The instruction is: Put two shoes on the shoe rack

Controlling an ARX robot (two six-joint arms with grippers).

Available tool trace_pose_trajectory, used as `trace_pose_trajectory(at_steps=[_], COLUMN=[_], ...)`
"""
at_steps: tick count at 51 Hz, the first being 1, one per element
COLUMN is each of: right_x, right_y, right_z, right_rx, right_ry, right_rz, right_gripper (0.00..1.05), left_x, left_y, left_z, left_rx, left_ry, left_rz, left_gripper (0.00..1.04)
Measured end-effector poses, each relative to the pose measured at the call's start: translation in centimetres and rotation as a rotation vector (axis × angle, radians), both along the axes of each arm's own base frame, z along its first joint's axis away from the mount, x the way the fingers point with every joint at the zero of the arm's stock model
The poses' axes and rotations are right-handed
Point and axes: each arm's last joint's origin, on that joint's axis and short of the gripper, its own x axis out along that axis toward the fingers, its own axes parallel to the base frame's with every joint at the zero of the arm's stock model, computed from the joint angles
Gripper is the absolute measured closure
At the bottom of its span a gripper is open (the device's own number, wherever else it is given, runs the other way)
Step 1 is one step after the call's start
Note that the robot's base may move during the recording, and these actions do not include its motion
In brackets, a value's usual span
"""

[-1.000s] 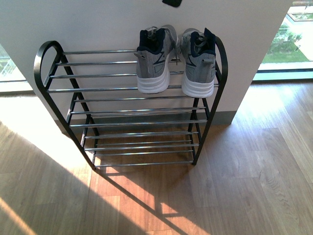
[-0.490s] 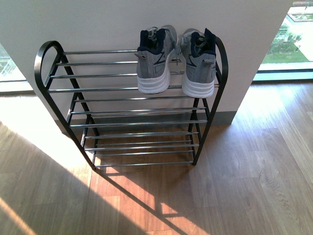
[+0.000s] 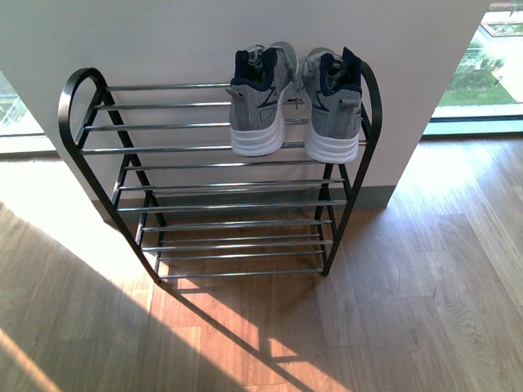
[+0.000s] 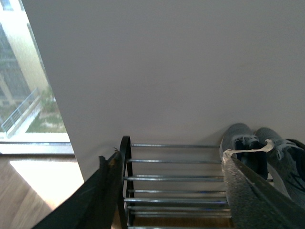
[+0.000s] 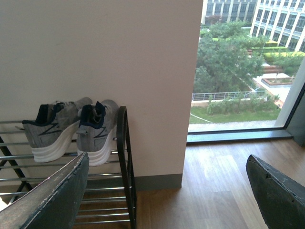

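Two grey knit sneakers with white soles and navy collars stand side by side on the top shelf of the shoe rack, at its right end: one shoe on the left, the other shoe against the right upright, heels toward me. Neither arm shows in the front view. My left gripper is open and empty, held high facing the rack, with the shoes beside one finger. My right gripper is open and empty, off the rack's right end, with the shoes visible.
The rack stands against a white wall on a wooden floor. Its lower shelves and the left part of the top shelf hold nothing. Floor-length windows flank the wall on both sides. Sunlight patches fall on the floor at the left.
A dark object at the top edge of the front view two seconds ago has left the frame. The shoes and rack have not moved.
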Motion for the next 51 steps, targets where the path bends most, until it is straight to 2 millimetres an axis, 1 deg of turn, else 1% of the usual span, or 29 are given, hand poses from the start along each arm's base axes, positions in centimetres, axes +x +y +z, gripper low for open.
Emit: trace_pose_trajectory(at_steps=[3,7,11,12,16,25,27,32,47,51], right_x=[0.0,0.0,0.0,0.0,0.0,0.0,0.0,0.0,0.0,0.0], right_y=[0.0,0.0,0.0,0.0,0.0,0.0,0.0,0.0,0.0,0.0], right_z=[0.0,0.0,0.0,0.0,0.0,0.0,0.0,0.0,0.0,0.0], right_rx=[0.0,0.0,0.0,0.0,0.0,0.0,0.0,0.0,0.0,0.0], right_ry=[0.0,0.0,0.0,0.0,0.0,0.0,0.0,0.0,0.0,0.0], right_rz=[0.0,0.0,0.0,0.0,0.0,0.0,0.0,0.0,0.0,0.0], right_gripper=[0.09,0.09,0.09,0.09,0.09,0.09,0.09,0.09,0.09,0.09], left_x=[-0.9,-2.3,-3.3,-3.6,-4.3,-5.9,-6.3,-7.2,-9.4,-9.8], left_y=[0.5,1.4,1.7,1.8,2.2,2.8,3.2,3.9,3.9,3.9], left_z=[-0.4,-1.5,-2.4,-2.6,-3.1,-4.0,-4.3,-4.7,-5.7,-6.4], left_rx=[0.009,0.021,0.028,0.029,0.029,0.032,0.032,0.033,0.034,0.033], left_ry=[-0.02,-0.018,-0.006,-0.006,-0.009,-0.015,-0.014,-0.013,-0.014,-0.025], left_rz=[0.007,0.02,0.008,0.006,0.007,0.013,-0.012,0.017,0.013,0.012], left_gripper=[0.54,0.71,0.86,0.91,1.04,1.04,1.04,1.04,1.04,1.04])
